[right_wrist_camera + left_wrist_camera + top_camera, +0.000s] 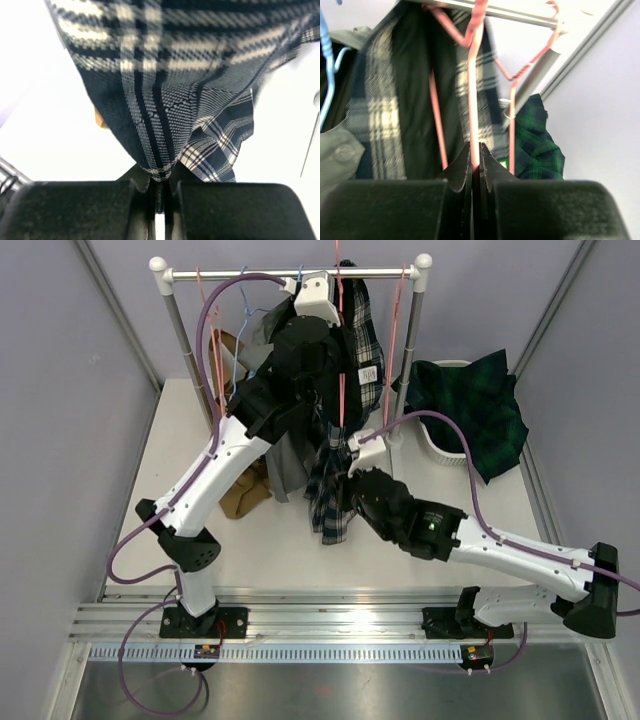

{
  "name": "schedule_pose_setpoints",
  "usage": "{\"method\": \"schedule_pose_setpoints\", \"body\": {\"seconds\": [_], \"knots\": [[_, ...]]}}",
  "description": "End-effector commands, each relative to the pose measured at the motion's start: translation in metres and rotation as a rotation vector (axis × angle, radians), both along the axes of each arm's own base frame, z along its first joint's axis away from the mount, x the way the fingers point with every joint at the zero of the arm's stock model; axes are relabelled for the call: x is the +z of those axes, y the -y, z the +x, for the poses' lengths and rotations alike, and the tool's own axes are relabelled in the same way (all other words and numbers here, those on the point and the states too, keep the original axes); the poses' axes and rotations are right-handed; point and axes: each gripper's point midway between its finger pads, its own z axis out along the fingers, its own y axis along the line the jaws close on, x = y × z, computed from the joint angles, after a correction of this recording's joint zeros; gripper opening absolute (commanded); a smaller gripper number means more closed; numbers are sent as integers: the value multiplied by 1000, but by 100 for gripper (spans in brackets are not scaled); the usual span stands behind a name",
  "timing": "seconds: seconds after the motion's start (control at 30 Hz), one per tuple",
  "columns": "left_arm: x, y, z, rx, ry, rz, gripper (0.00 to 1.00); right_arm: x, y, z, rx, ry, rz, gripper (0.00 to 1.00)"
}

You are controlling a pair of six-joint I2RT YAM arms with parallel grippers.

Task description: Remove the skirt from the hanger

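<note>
Clamping pink hanger (472,100) w/ left pincer (475,154), jaws closed tight, right pincer (160,182) pinched on plaid skirt (165,90) hem

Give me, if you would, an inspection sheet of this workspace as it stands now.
Surface: white table, partly covered by garments.
Job's things: navy plaid skirt hangs on pink hanger from the rack rail.
Clutter: green plaid garment over white basket; brown cloth hanging from rack; blue hanger on the rail.
Grippers: left gripper shut on pink hanger; right gripper shut on skirt's lower edge.
Cables: purple cables run along both arms.
Surroundings: lilac walls; nothing else seen.
</note>
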Motion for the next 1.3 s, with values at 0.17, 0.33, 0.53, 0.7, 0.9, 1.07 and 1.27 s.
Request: {"method": "schedule_pose_setpoints", "body": {"seconds": [0.17, 0.33, 0.53, 0.7, 0.9, 1.07, 1.27], "knots": [[121, -43, 7, 114, 315, -238, 0, -25, 25, -73, -24, -62, -23, 0], [117, -46, -1, 76, 292, -190, 0, -23, 29, -69, -66, -32, -45, 0], [74, -35, -47, -112, 113, -105, 0, 7, 21, -41, -166, 117, -102, 0], [50, -44, -110, -203, -50, -75, 0, 4, 9, -5, -192, 122, -179, 0], [20, -79, -152, -180, -226, -11, 0, 27, 25, 31, -246, 143, -118, 0], [-40, -76, -181, -235, -417, 73, 0, 62, 50, 51, -292, 190, -103, 0], [-38, -85, -190, -174, -349, 161, 0, 69, 77, 30, -285, 138, -62, 0]]}}
